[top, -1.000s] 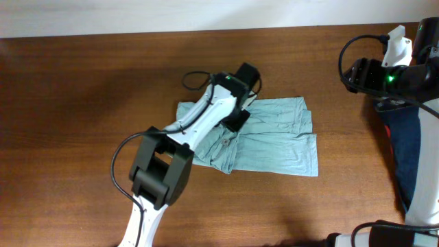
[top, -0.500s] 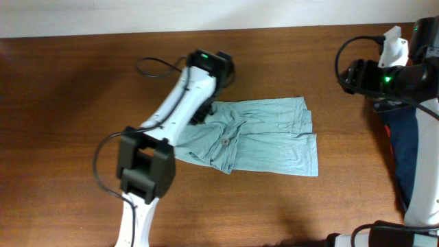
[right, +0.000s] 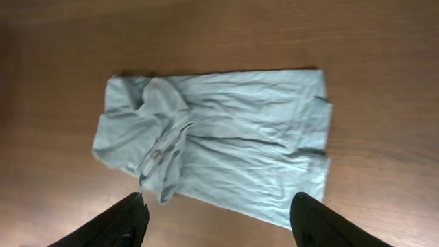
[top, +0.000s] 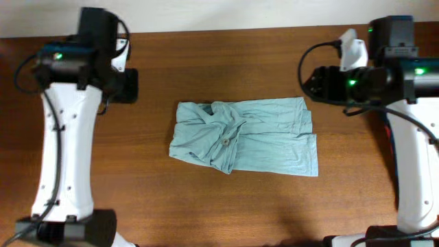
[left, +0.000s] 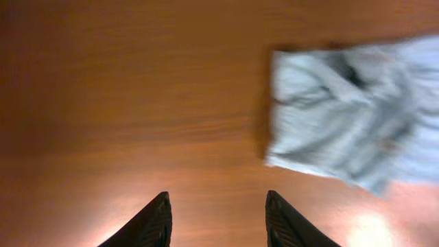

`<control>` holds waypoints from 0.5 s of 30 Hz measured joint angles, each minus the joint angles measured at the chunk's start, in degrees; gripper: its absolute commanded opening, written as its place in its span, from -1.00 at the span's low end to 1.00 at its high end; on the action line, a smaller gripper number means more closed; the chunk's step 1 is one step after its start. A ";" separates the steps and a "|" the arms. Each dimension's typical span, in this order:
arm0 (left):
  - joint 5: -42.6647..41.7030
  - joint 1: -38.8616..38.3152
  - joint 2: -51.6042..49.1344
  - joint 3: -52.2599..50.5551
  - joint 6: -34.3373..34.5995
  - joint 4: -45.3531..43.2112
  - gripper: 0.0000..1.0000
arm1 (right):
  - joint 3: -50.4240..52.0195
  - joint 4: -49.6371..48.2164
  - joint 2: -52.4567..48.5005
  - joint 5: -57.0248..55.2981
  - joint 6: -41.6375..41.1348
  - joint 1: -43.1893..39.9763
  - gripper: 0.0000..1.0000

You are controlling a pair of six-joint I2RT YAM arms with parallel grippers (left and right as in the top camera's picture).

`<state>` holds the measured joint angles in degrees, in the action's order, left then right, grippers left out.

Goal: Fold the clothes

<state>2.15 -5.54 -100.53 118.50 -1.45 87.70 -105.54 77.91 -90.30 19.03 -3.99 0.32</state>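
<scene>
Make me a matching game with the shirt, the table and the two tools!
Things:
1. shirt
2. table
3. left tool
4. right tool

Descriptions:
A. brown wood
B. open, facing the whole shirt
C. pale blue, wrinkly, lying in the middle
D. open, over bare wood with the shirt off to one side

Pairs: 1-C, 2-A, 3-D, 4-B

The table (top: pixel 226 55) is of dark brown wood with a smooth top. Near its middle lies one pale grey-blue T-shirt (top: pixel 267 137), flat, wrinkled, with one end bunched up.
</scene>
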 measured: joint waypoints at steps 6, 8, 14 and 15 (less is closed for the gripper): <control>-13.68 0.04 -0.81 -20.26 -7.37 -10.60 -0.13 | 0.00 2.01 -2.45 -0.02 -0.55 5.90 0.42; -17.29 0.04 -1.90 -28.26 -8.61 -15.41 -0.09 | 0.17 2.12 -4.74 -0.04 -0.76 7.82 0.40; -23.87 -0.50 -2.89 -47.30 -9.79 -32.02 0.04 | 5.33 -2.10 -11.82 0.81 -2.29 13.38 -0.21; -24.30 -0.61 -2.89 -49.55 -9.60 -33.99 0.06 | 6.29 -3.21 -13.11 1.33 -2.40 14.40 -0.33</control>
<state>-22.15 -6.15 -103.42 68.95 -11.05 53.71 -99.24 74.70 -103.42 20.36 -6.39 14.72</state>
